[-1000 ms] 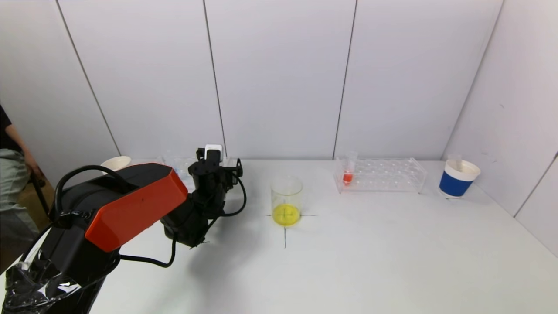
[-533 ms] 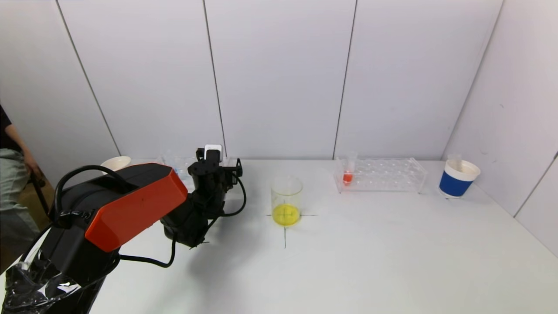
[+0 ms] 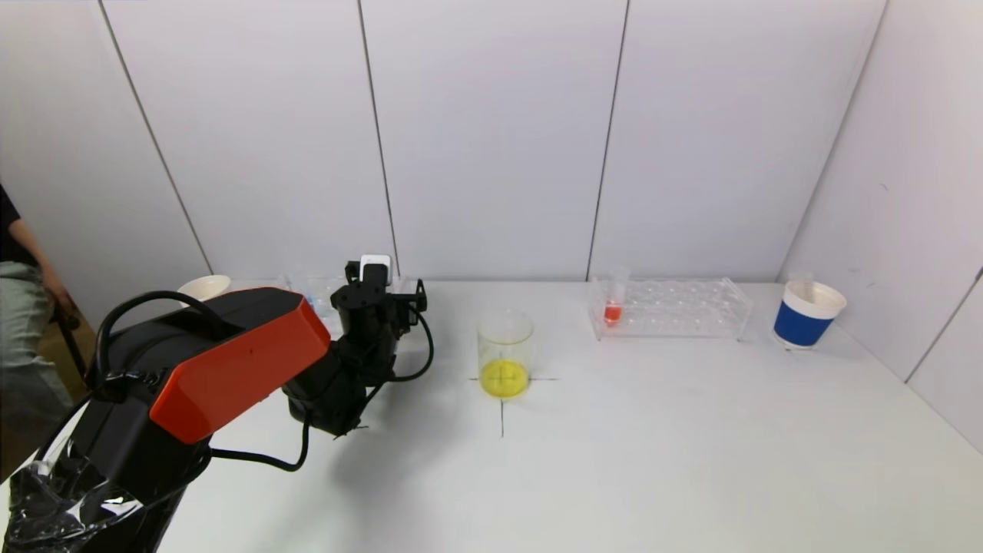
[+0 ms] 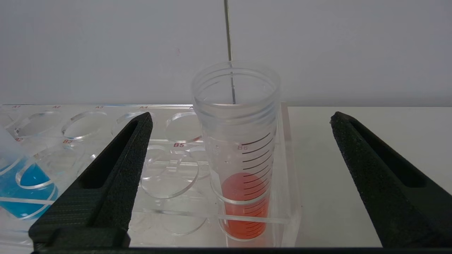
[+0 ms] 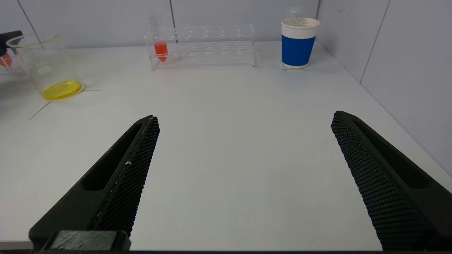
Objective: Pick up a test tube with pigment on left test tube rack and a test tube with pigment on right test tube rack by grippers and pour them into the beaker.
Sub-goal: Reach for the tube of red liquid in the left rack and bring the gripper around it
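My left gripper [image 4: 242, 117] is open at the right end of the clear left rack [image 4: 169, 106]. Its fingers stand either side of an upright tube of red pigment [image 4: 243, 190] in slot B6, not touching it. A tube of blue pigment [image 4: 17, 180] stands further along that rack. In the head view the left gripper [image 3: 376, 296] hides most of this rack. The beaker [image 3: 504, 352] holds yellow liquid at table centre. The right rack [image 3: 676, 309] holds one red tube [image 3: 613, 304]. My right gripper [image 5: 245, 117] is open and empty over bare table, far short of the right rack [image 5: 208, 46].
A blue paper cup [image 3: 805, 315] with an empty tube in it stands right of the right rack, near the side wall. A white cup [image 3: 204, 286] stands at the far left. A person stands at the left edge. A black cross marks the beaker's spot.
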`<action>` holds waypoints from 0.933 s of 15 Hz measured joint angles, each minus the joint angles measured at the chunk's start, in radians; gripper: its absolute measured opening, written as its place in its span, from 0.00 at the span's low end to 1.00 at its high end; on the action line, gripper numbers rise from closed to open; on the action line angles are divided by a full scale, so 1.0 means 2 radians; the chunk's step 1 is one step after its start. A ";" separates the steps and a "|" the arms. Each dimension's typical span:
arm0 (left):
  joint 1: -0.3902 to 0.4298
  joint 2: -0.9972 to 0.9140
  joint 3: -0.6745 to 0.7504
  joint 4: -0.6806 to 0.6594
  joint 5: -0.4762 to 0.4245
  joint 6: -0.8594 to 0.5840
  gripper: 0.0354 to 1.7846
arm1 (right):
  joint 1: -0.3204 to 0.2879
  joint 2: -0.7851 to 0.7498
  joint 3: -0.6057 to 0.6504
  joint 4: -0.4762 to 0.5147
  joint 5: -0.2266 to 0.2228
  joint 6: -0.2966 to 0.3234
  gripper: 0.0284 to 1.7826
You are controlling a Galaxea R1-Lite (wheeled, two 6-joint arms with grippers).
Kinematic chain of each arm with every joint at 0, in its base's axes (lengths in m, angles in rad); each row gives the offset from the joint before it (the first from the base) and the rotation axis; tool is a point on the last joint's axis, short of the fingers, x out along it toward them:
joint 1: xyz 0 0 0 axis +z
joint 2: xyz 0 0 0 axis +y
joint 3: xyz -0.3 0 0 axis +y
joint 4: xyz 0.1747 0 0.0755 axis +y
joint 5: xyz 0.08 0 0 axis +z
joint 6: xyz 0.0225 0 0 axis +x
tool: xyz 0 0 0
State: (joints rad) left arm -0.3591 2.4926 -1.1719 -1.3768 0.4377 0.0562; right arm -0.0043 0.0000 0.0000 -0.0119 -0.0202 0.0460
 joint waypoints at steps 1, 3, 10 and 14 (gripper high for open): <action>0.000 0.000 0.000 -0.001 0.000 0.000 0.98 | 0.000 0.000 0.000 0.000 0.000 0.000 0.99; 0.000 0.000 0.000 0.000 0.000 0.000 0.93 | 0.000 0.000 0.000 0.000 0.000 0.000 0.99; 0.000 0.000 -0.001 -0.001 -0.001 -0.001 0.36 | 0.000 0.000 0.000 0.000 0.000 0.000 0.99; 0.000 0.000 0.000 -0.001 -0.001 -0.001 0.36 | 0.000 0.000 0.000 0.000 0.000 0.000 0.99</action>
State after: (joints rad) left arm -0.3591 2.4930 -1.1723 -1.3779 0.4366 0.0547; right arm -0.0038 0.0000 0.0000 -0.0119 -0.0206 0.0460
